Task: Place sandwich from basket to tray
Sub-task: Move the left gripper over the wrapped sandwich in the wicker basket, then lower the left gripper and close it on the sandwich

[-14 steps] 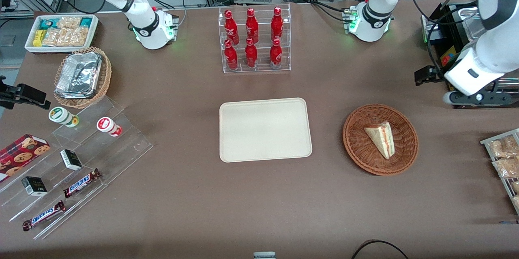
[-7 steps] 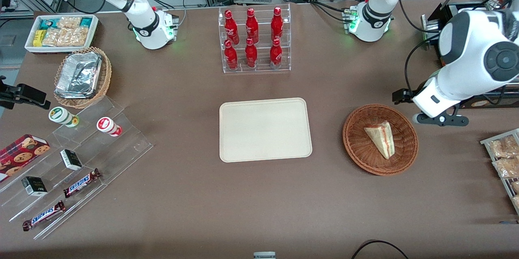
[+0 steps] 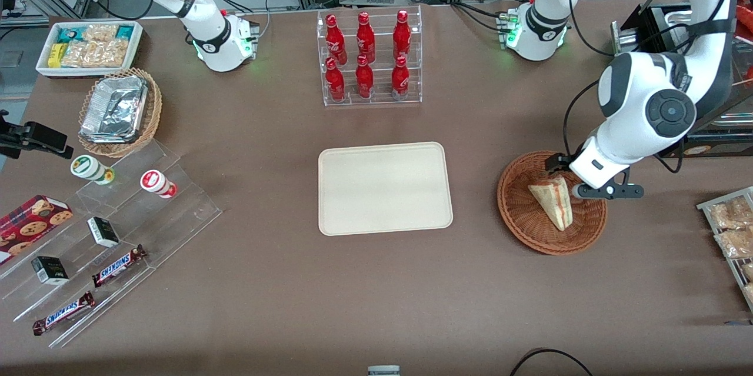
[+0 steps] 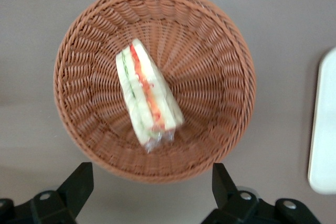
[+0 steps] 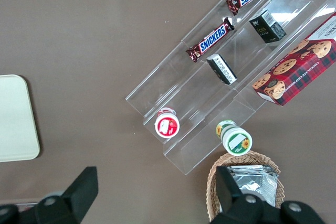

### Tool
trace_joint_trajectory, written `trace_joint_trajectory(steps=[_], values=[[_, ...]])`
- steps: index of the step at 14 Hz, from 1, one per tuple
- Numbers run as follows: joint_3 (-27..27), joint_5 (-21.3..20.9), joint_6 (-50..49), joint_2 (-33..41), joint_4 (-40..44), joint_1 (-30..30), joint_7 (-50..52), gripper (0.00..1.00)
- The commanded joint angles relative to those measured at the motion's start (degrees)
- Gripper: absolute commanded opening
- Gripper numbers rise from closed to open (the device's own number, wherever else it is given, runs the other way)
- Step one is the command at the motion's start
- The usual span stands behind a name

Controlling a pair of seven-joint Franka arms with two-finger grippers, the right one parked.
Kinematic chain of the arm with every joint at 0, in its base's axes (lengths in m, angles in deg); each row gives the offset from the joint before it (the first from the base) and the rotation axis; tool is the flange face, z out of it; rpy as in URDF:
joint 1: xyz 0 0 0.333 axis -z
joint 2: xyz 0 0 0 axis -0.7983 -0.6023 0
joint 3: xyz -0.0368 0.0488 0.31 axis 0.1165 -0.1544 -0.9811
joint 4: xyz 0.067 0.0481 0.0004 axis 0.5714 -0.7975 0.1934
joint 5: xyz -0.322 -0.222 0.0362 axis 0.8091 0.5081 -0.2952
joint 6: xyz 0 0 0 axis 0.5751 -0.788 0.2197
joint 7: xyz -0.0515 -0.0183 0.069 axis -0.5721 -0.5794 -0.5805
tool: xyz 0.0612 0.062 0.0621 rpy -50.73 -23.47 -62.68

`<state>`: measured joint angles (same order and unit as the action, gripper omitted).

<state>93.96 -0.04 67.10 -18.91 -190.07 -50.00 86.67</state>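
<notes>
The approach step is in hand: the end effector (image 4: 149, 187) hangs over the basket (image 3: 520, 211), its fingers (image 4: 79, 182) spread wide and holding nothing. The sandwich (image 3: 553, 202) lies in the basket, well apart from the bare tray (image 3: 385, 188) on the worktop (image 3: 294, 282). Next it seems to need centring over the wedge, which looks film-wrapped, then a descent so the fingers straddle the bread faces before closing.

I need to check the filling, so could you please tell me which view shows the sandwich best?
The left wrist view: the sandwich lies unobstructed in the basket, stripes visible, below the open gripper. The front view shows it smaller, though uncovered; the right wrist view, not at all.
</notes>
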Motion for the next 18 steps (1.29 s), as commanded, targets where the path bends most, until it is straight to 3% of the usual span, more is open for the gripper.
trace_joint_trajectory(steps=[1, 7, 18], values=[[-0.15, 0.34, 6.8, 0.29, -3.34, 0.28, 8.82, 1.0], [-0.15, 0.51, 9.64, -3.14, -3.09, 0.2, 32.12, 1.0], [-0.59, 0.25, 14.56, -9.81, -3.09, -0.33, 31.7, 1.0]])
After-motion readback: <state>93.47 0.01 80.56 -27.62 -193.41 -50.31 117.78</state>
